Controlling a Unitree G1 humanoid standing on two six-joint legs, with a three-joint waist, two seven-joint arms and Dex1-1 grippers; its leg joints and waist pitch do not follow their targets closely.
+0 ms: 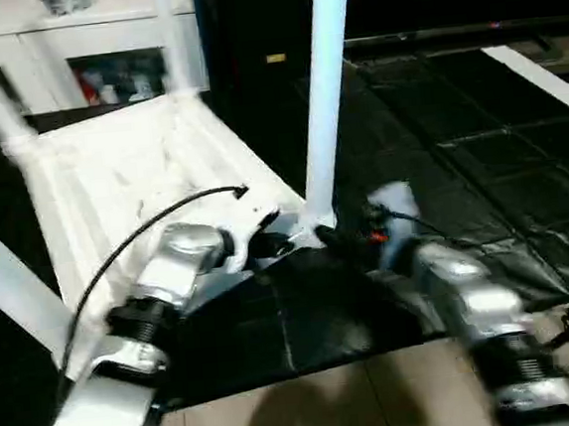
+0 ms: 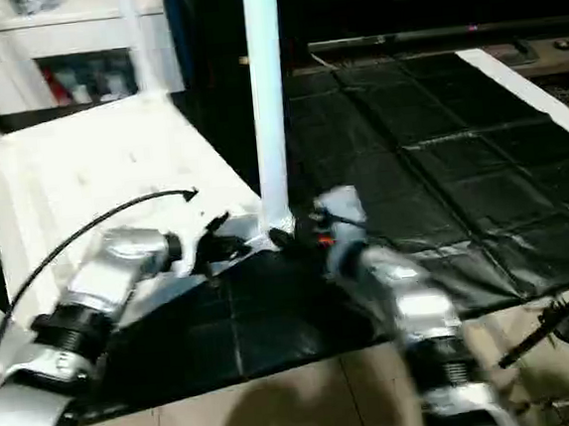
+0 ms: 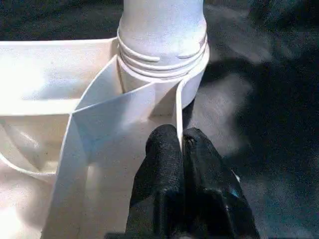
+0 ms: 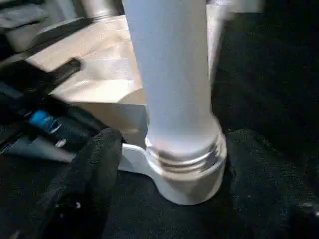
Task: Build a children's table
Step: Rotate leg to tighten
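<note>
tabletop rim pinched in left end effector; right end effector open around leg; mat beyond bare.

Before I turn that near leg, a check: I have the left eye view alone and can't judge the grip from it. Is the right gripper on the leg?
Observer: No. In the right wrist view the right gripper is open, with one finger on each side of the leg at its base.
Operator: And the left one?
Observer: The left wrist view has the left gripper shut on a thin rib of the tabletop, just beside the socket.
Operator: Is the leg fully in?
Observer: Probably not. Thread rings show above the socket's rim.
</note>
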